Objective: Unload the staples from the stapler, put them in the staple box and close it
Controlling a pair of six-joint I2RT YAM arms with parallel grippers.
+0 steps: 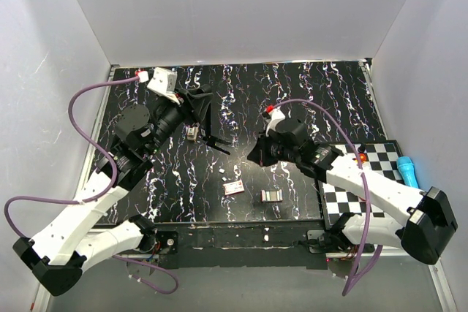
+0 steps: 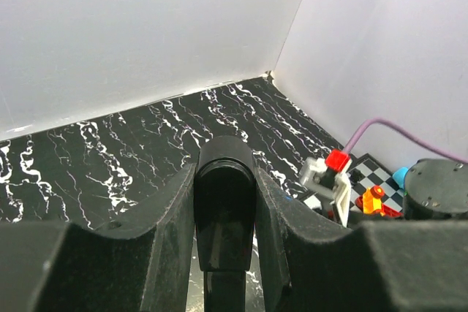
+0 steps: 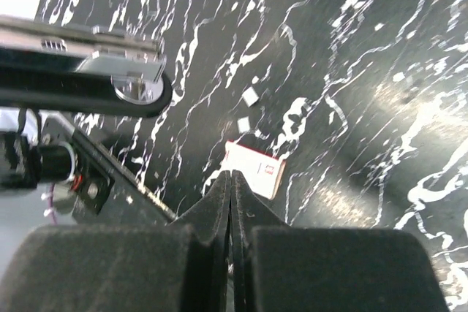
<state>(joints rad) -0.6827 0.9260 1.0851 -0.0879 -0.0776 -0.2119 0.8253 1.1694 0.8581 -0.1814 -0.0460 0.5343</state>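
Note:
The stapler (image 2: 224, 195) shows as a glossy black rounded end clamped between the pads of my left gripper (image 2: 224, 253), which is shut on it and holds it above the black marbled table. In the top view the stapler (image 1: 213, 139) sticks out from the left gripper (image 1: 196, 111) toward the table's middle. From the right wrist, its silver and black bar (image 3: 88, 71) crosses the upper left, off the surface. My right gripper (image 3: 232, 180) is shut with nothing in it, hovering well above the table, behind a small white and red staple box (image 3: 254, 169). In the top view the right gripper (image 1: 257, 154) is right of the stapler.
The staple box (image 1: 234, 187) and a small grey block (image 1: 271, 195) lie near the table's front edge. Tiny white bits (image 3: 250, 95) are scattered on the mat. A checkerboard (image 1: 365, 180) with a blue pen-like item (image 1: 408, 172) sits at the right. White walls enclose three sides.

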